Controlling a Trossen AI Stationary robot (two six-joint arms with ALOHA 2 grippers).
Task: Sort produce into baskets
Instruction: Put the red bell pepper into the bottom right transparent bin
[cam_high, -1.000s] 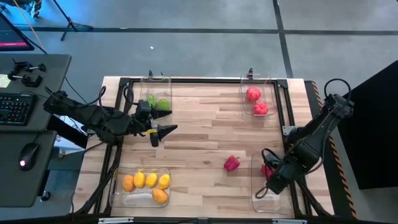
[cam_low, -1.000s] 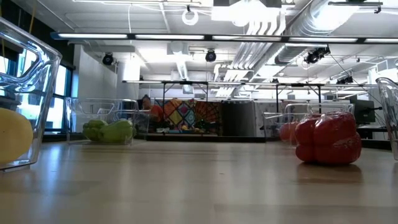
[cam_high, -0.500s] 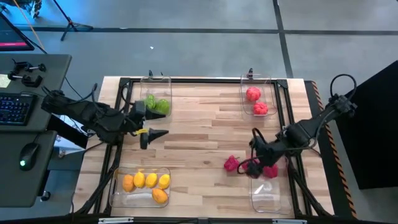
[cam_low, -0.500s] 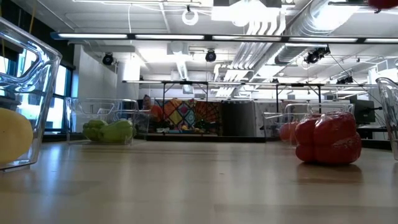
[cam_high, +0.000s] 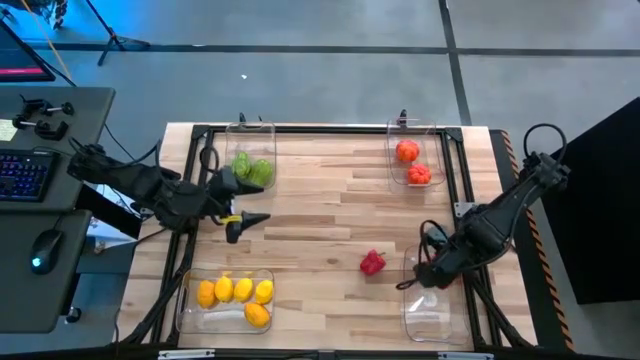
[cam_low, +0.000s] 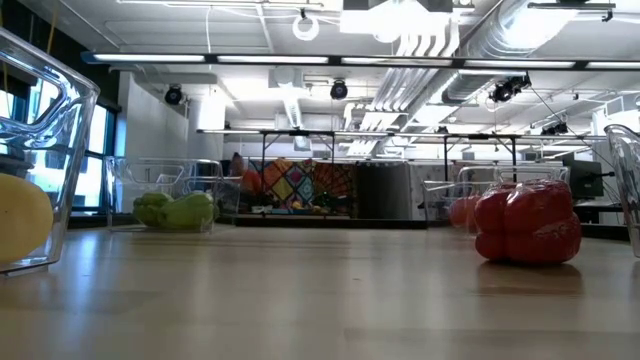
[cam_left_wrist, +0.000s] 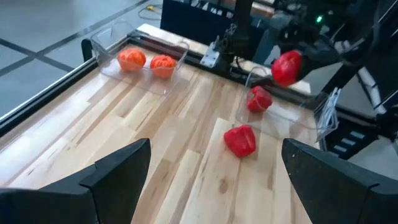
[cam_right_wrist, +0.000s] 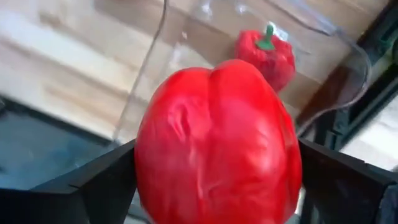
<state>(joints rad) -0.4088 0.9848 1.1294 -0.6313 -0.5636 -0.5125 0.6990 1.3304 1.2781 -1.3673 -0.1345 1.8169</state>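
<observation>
Currently the right gripper (cam_high: 432, 272), lower right of the high view, holds a red pepper (cam_right_wrist: 217, 143) in its jaws above the clear bin (cam_high: 432, 312). Released early, it could bounce out. The left gripper (cam_left_wrist: 208, 180) stands wide open.

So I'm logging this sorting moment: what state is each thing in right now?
right gripper: shut on a red pepper, above the near-right bin
left gripper: open, empty
second red pepper: inside that bin
loose red pepper: on the table, unsorted
</observation>
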